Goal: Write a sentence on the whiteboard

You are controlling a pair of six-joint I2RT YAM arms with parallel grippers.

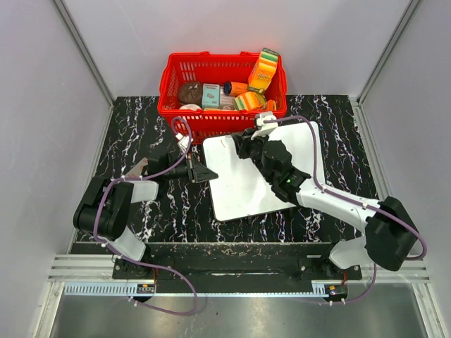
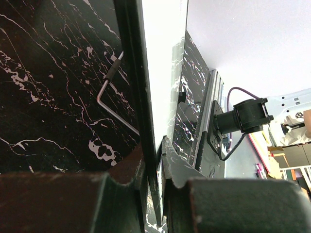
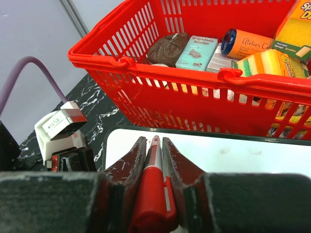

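Note:
The whiteboard (image 1: 243, 186) is propped up at a slant on the black marble table, just in front of the red basket. My left gripper (image 1: 206, 172) is shut on its left edge; in the left wrist view the board (image 2: 163, 58) runs edge-on between the fingers (image 2: 171, 155). My right gripper (image 1: 239, 141) is shut on a red marker (image 3: 154, 165), tip down at the board's far left corner (image 3: 233, 155). No readable sentence shows; I see only a tiny red mark beside the tip.
The red basket (image 1: 211, 114) with sponges and small packs stands right behind the board (image 3: 194, 97). White walls close in the table on three sides. A thin bent metal rod (image 2: 109, 97) props the board up from behind.

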